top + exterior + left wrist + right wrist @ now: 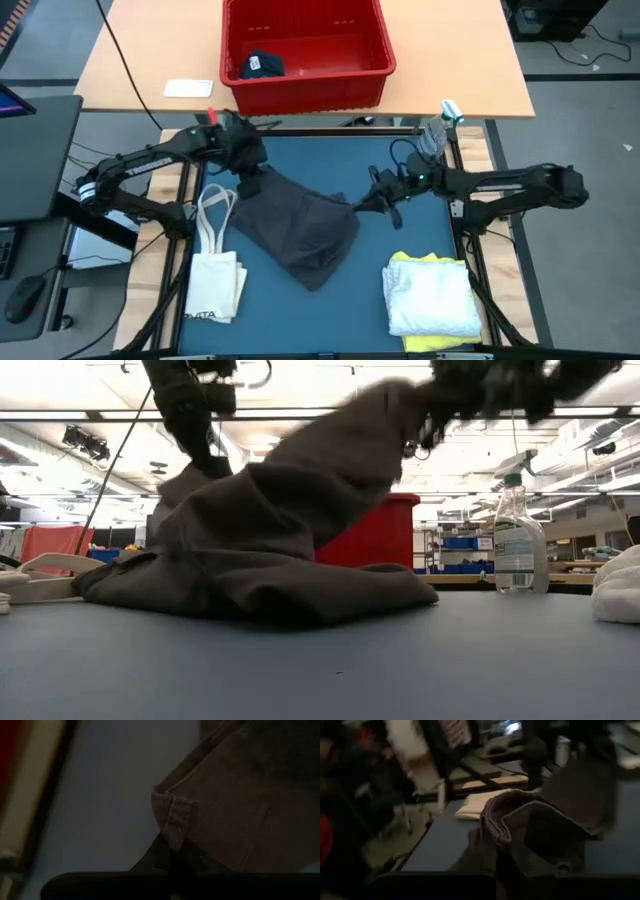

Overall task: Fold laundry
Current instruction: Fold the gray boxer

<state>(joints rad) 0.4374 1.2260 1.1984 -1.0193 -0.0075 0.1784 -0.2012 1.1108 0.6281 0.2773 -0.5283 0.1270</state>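
A large dark grey garment (300, 232) lies bunched on the blue table top, with two of its corners raised. My left gripper (252, 182) is shut on its far left corner. My right gripper (366, 203) is shut on its right corner. In the low view the cloth (270, 550) rises to both grippers in two peaks, while its lower part rests on the table. A folded yellow piece under a folded white piece (432, 292) lies at the near right. My left gripper pinches a stitched hem corner (175, 825) of the grey garment between its two fingers, slanting down from the far left. That corner is lifted and the cloth falls away below it onto the table. My right gripper holds a raised edge (496, 831) of the grey garment on its right side, with the fingers coming in almost level from the table's right. The gripper itself hides the exact place of contact. The cloth slopes down from the hold (400, 410) to the table.
A cream tote bag (216, 272) lies at the near left. A red bin (306, 48) with a small dark piece (262, 66) in it stands beyond the far edge. A spray bottle (438, 126) stands at the far right corner.
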